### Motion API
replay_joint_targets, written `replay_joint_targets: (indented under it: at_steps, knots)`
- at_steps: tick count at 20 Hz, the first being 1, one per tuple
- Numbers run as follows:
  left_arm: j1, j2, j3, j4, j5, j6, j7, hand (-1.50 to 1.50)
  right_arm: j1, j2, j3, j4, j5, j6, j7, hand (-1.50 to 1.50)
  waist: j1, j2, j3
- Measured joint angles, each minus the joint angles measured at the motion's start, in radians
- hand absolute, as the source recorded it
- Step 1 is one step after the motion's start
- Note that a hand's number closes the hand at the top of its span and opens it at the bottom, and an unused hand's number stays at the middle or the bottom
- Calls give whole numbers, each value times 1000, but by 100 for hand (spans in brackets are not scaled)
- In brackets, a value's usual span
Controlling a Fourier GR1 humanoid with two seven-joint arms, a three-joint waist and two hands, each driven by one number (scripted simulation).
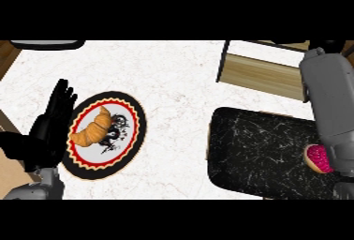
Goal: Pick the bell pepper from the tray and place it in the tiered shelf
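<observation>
At the far left the left hand [47, 129] is seen, its forearm coming in from the lower edge. Its fingers [61, 98] are held straight and point up the view. The hand is open and nothing is gripped. Above it, at the top edge, a dark rounded object [47, 45] is cut off by the frame and cannot be identified.

Just to the right of the hand a plate [138, 123] lies on the white marbled surface [173, 70]. The hand is seen against the plate's left rim, though contact cannot be confirmed. The plate is ringed in black and red, with a dark drawing on its pale centre. A croissant [93, 129] is laid on the plate's left half, one tip pointing up the view.

Well apart from the plate, further right, a black tray [256, 150] veined in white is set on the surface. Beyond its far edge, at the upper right, the shelf [259, 70] is shown as a wooden board inside a thin black frame.

At the tray's right edge a pink doughnut [318, 158] is partly hidden by the grey right forearm [328, 98], which runs up the right side of the view across the tray. Only a dark bit of the right hand [330, 46] shows at the top edge, near the shelf's right end. Whether it is open or closed cannot be told. The pepper cannot be made out on the tray, on the shelf or anywhere else, so its place cannot be told.
</observation>
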Motion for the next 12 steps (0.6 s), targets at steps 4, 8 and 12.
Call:
replay_joint_targets:
  at_steps: [4, 8, 12]
  knots:
    - [2, 14, 21, 10, 15, -19, -8, 0, 19, 0, -11, -39, -60, -2, -62, -150, -8, -1, 2]
    - [-16, 11, 20, 10, 2, -6, 18, 0, 7, -10, -33, -94, -118, -18, -94, -150, -11, -2, 0]
    - [0, 1, 21, 23, -4, -3, -4, 0, 29, -39, -35, -193, -128, -25, -27, -150, -18, -6, -1]
